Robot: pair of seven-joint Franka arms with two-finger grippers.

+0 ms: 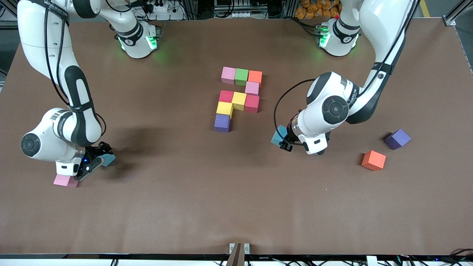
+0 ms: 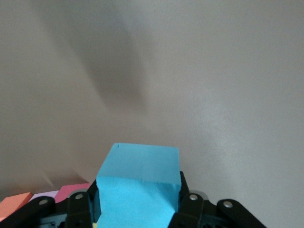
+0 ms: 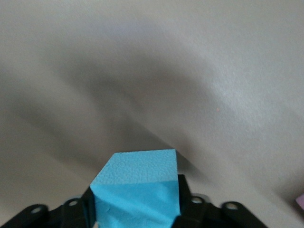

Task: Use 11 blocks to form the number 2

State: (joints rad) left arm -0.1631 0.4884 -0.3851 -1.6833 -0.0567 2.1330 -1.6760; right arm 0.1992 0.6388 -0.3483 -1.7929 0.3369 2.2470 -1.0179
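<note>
Nine blocks lie together mid-table as a partial number 2: pink (image 1: 228, 75), green (image 1: 241, 76) and orange (image 1: 255, 77) in a row, then pink (image 1: 252, 88), then red (image 1: 226, 96), yellow (image 1: 239, 100) and red (image 1: 251, 103), then yellow (image 1: 224, 109) and purple (image 1: 222, 122). My left gripper (image 1: 286, 142) (image 2: 137, 199) is shut on a sky-blue block (image 1: 279, 135) (image 2: 140, 166) beside the figure, toward the left arm's end. My right gripper (image 1: 97, 159) (image 3: 135, 202) is closing on another sky-blue block (image 1: 108, 159) (image 3: 137, 171), low at the right arm's end.
A loose pink block (image 1: 65, 180) lies right beside the right gripper. A purple block (image 1: 397, 139) and an orange block (image 1: 373, 160) lie loose toward the left arm's end. The left wrist view catches the edges of an orange block (image 2: 14, 206) and a red one (image 2: 71, 191).
</note>
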